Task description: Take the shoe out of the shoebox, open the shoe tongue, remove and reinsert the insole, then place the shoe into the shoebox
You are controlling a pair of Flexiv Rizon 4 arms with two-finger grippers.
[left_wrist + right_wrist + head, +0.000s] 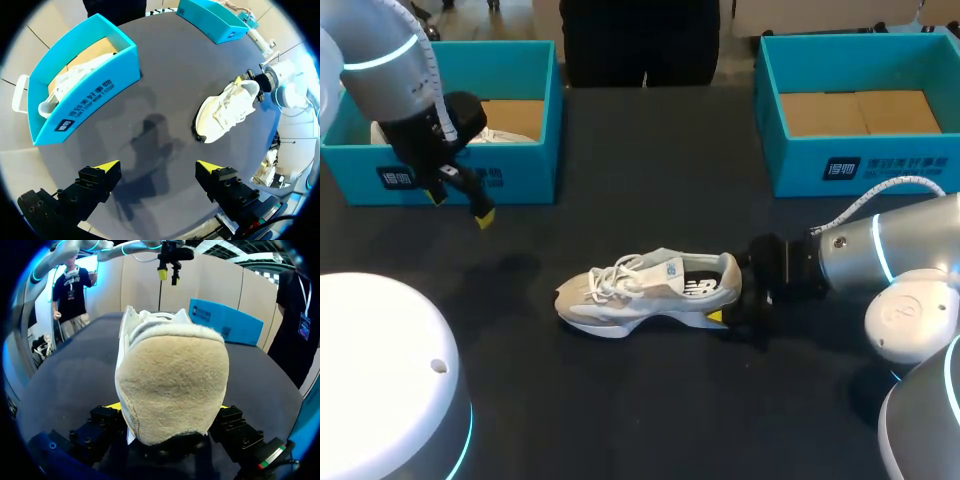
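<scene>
A white and beige shoe (650,290) lies on its sole in the middle of the black table (650,410), toe toward my left. My right gripper (730,300) comes in from the right and is shut on the shoe's heel; in the right wrist view the beige heel (170,375) fills the space between the fingers and hides their tips. My left gripper (462,205) hangs open and empty above the table, in front of the left shoebox (520,180). From the left wrist the shoe (225,112) shows far ahead of the open gripper (157,166).
The left blue shoebox (95,85) holds another white shoe (75,80). A second blue shoebox (860,165), showing only its cardboard floor, stands at the back right. A white rounded robot base (380,370) covers the table's front left corner.
</scene>
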